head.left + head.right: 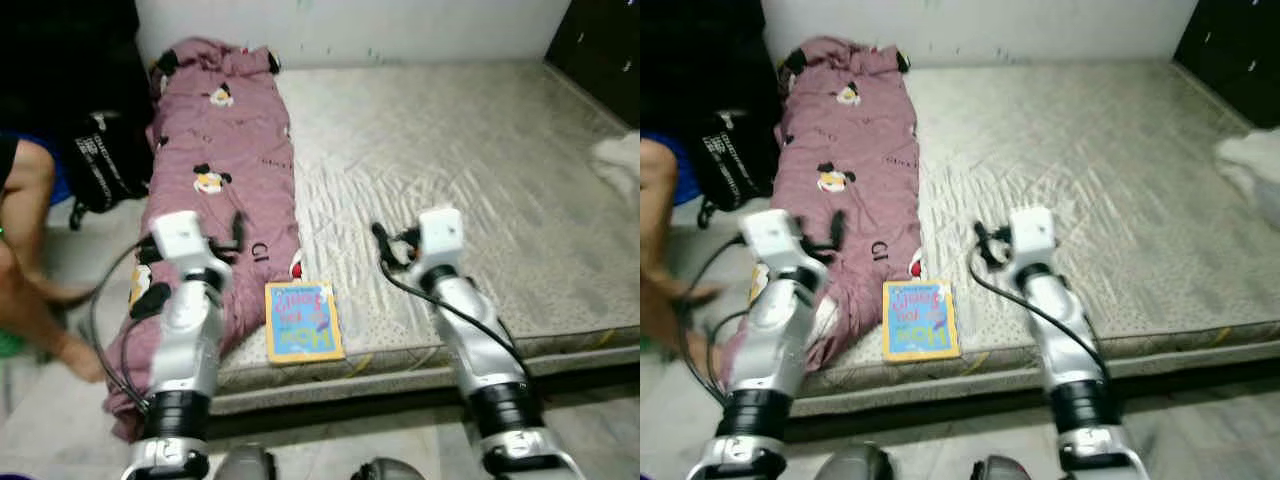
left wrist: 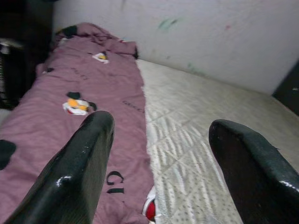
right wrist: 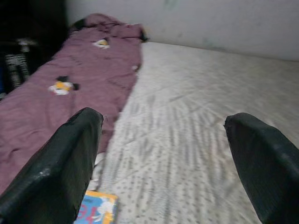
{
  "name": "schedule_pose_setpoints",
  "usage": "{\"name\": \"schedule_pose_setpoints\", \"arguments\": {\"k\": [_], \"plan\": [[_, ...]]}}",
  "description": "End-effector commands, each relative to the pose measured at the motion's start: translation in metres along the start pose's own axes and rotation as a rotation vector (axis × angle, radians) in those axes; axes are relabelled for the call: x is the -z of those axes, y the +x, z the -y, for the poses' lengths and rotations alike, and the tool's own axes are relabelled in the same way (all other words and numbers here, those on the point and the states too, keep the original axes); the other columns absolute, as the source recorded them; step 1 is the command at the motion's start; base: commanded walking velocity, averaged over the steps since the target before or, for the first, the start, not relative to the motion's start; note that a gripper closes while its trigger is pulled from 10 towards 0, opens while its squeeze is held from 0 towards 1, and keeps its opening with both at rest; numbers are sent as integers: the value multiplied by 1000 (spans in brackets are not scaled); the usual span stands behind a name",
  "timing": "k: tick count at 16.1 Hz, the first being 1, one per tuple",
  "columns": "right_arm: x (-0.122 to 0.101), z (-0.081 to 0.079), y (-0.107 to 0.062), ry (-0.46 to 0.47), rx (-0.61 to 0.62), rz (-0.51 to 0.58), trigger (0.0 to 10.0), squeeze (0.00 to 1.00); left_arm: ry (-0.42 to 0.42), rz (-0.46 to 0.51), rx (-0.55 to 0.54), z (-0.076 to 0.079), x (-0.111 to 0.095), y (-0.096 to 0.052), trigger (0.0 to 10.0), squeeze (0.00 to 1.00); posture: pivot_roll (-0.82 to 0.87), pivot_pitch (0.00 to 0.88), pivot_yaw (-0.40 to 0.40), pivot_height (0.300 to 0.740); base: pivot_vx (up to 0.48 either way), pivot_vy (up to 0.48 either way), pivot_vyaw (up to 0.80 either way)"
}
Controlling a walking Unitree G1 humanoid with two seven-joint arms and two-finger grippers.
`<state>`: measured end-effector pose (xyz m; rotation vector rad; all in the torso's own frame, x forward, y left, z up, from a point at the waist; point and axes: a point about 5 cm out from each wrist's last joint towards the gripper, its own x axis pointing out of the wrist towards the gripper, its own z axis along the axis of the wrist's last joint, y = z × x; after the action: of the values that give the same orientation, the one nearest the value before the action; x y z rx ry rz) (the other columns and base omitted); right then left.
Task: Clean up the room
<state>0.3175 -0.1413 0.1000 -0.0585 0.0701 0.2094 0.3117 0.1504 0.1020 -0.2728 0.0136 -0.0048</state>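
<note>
A mauve blanket [image 1: 225, 150] with cartoon prints lies crumpled along the left side of a bare grey mattress [image 1: 470, 170] on the floor. A colourful picture book [image 1: 303, 321] lies flat at the mattress's front edge, beside the blanket's lower end. My left gripper [image 1: 236, 232] hovers over the lower part of the blanket, open and empty, its two fingers [image 2: 84, 158] spread wide. My right gripper [image 1: 384, 241] is held over the mattress just right of and beyond the book, also open with nothing between its fingers [image 3: 70, 154]. The book's corner [image 3: 96, 210] shows below it.
A person's bare legs [image 1: 30, 250] are at the left on the floor, next to a black bag [image 1: 100, 165]. A white cloth [image 1: 620, 160] lies at the mattress's right edge. A dark cabinet [image 1: 600, 40] stands at the back right, and a white wall [image 1: 380, 25] runs behind.
</note>
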Motion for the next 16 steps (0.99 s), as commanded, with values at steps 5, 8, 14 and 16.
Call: {"name": "schedule_pose_setpoints", "arguments": {"k": [5, 8, 14, 16], "plan": [[2, -10, -4, 39, -15, 4, 10000, 0, 29, -7, -90, -27, -2, -12, 10000, 0, 22, 8, -15, 740, 0, 0, 0], [3, -14, -14, 86, -6, 24, 10000, 0, 108, -29, -71, -34, 5, -18, 10000, 0, 16, 38, 0, 740, 0, 0, 0], [-3, -15, -20, 92, 34, 92, 10000, 0, 265, 45, -110, -42, -6, -30, 10000, 0, 25, 70, 20, 740, 0, 0, 0], [-2, -15, -22, 93, 39, 96, 10000, 0, 267, 49, -81, -37, -7, -30, 10000, 0, 31, 74, 23, 740, 0, 0, 0]]}}
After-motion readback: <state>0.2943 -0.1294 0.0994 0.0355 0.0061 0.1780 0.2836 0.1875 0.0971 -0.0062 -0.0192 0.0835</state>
